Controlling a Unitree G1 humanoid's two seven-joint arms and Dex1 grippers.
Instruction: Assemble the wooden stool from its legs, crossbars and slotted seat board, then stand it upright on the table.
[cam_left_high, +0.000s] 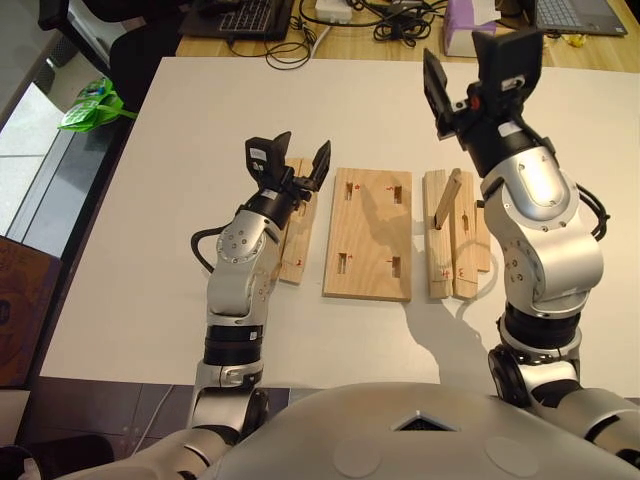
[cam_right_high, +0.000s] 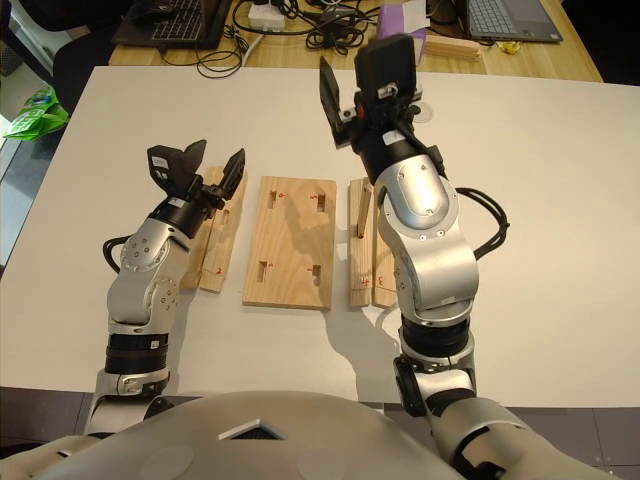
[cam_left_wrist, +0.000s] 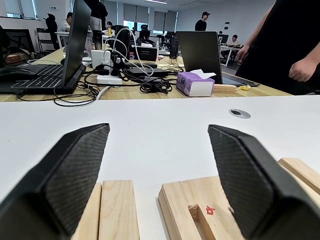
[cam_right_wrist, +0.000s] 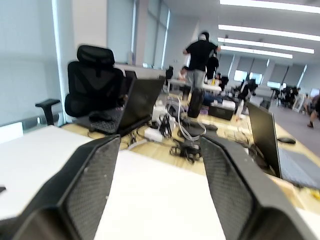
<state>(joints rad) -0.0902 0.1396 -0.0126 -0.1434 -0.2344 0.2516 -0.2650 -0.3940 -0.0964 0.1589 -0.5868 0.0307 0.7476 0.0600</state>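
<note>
Hovering my left gripper (cam_left_high: 300, 158) low over the left group of wooden pieces (cam_left_high: 296, 250), I have its fingers spread wide and holding nothing, pointing level rather than down at the pieces. These pieces lie flat, side by side on the white table (cam_left_high: 200, 120), just beside the slotted seat board (cam_left_high: 368, 234). The board rests flat mid-table with its slots facing up, which I judge leaves them ready to take the legs. On its right side lies the right group of pieces (cam_left_high: 458, 255), with one stick (cam_left_high: 448, 200) set upright into one of them. My right gripper (cam_left_high: 470, 70) is raised well above the table, also wide open and empty, moving through the air. Only that stick looks joined yet, so I judge assembly has barely begun
</note>
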